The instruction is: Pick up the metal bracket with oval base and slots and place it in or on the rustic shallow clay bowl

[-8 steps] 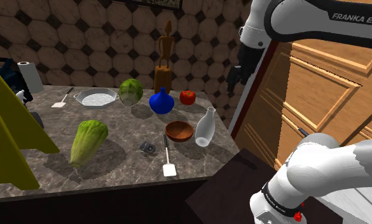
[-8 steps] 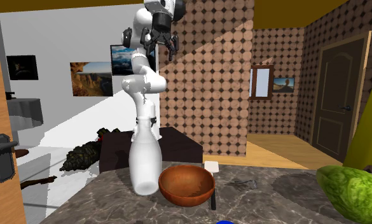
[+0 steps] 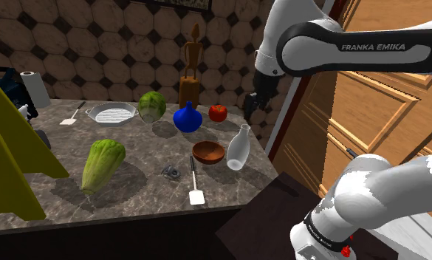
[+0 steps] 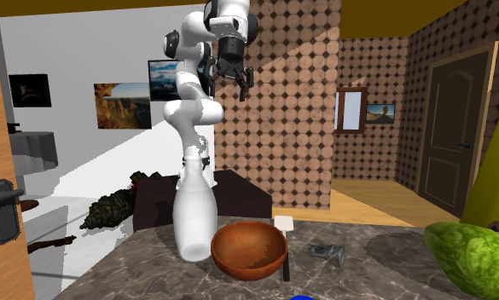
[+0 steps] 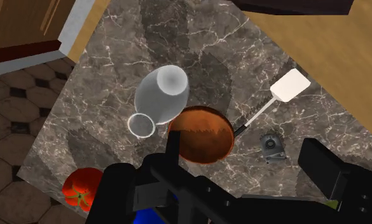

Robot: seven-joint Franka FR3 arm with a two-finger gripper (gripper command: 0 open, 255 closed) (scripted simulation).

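Gripper (image 4: 229, 85) is hovering high above the counter (image 5: 108, 57), jaws spread and empty. Bracket (image 5: 271, 145) is lying well below, just beyond the spatula (image 5: 290, 86) from the bowl (image 5: 203, 133).

Arm (image 3: 317, 44): white, dark joints, reared high above its stand, elbow bent. Gripper (image 4: 229, 83): black, pointing downward, jaws spread (nothing between them).

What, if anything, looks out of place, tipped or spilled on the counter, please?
Nothing stands out: the white bottle stands upright beside the brown bowl, the metal bracket lies beside the spatula, and nothing is spilled.
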